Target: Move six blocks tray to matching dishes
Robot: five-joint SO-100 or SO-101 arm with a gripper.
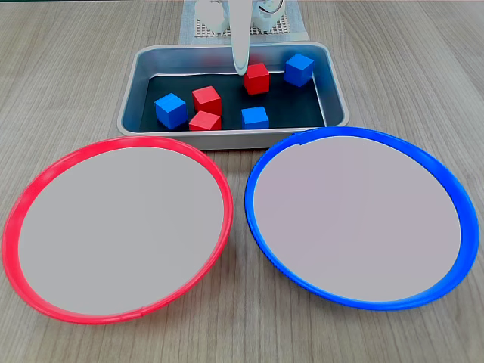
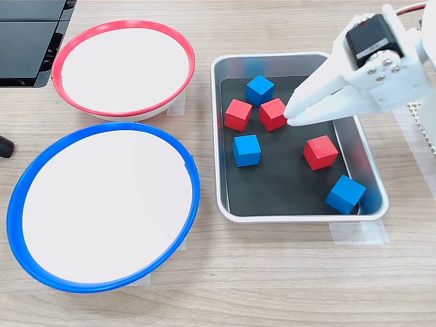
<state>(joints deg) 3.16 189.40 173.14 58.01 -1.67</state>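
Note:
The silver tray [image 1: 227, 138] [image 2: 286, 218] holds three red blocks [image 1: 206, 100] [image 1: 205, 121] [image 1: 256, 79] and three blue blocks [image 1: 171, 110] [image 1: 255, 118] [image 1: 299, 69]. In a fixed view from above, the reds [image 2: 272, 114] [image 2: 238, 114] [image 2: 320, 152] and the blues [image 2: 259, 89] [image 2: 246, 150] [image 2: 345, 194] lie scattered on the dark bottom. My white gripper [image 2: 292, 116] [image 1: 240, 66] hangs over the tray, shut and holding nothing. Its tips sit between two red blocks. The red-rimmed dish [image 1: 113, 142] [image 2: 122, 24] and the blue-rimmed dish [image 1: 363, 133] [image 2: 102, 127] hold nothing.
The arm's base stands on a white mesh mat [image 1: 283, 29] behind the tray. A black device [image 2: 27, 41] lies beyond the red dish, and a small dark object [image 2: 4, 146] pokes in at the left edge. Tape strips [image 2: 357, 231] hold the tray to the wooden table.

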